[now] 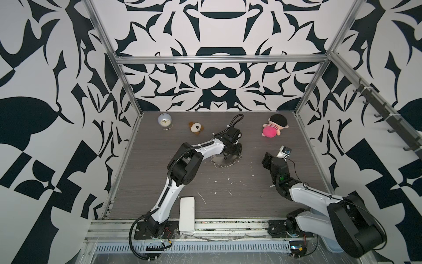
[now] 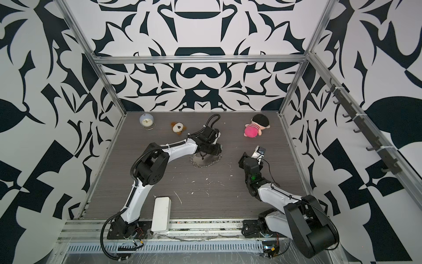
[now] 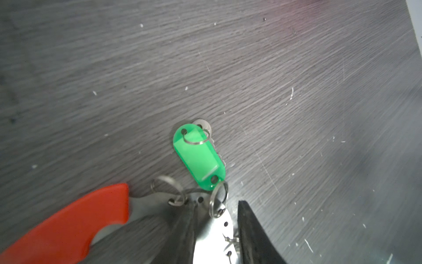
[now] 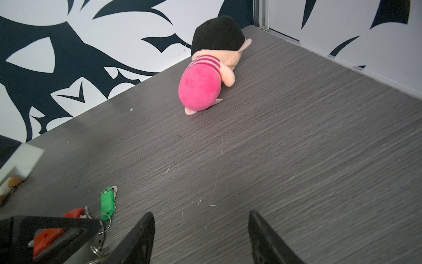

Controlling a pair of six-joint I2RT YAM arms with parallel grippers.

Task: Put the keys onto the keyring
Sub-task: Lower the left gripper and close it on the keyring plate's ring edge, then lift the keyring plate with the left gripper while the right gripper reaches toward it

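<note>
Left gripper [image 3: 215,210] narrow, jaws straddling the keyring [image 3: 68,226] at its silver band; I can't tell if it's pinched. Right gripper [image 4: 201,228] wide, empty, near the keyring. Green-tagged key [image 3: 198,157] lies flat against the keyring, hooked on by a split ring [image 3: 219,198]. Risk: ring maybe not fully threaded, so a lift or drag sheds the key; jaws could snag it. Patterned black-and-white walls [image 1: 217,75], grey woodgrain table [image 4: 296,160], white flecks [image 1: 215,181] near the keyring.

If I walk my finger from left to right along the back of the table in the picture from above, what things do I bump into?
small round clock → white-and-brown plush toy → pink plush doll
</note>
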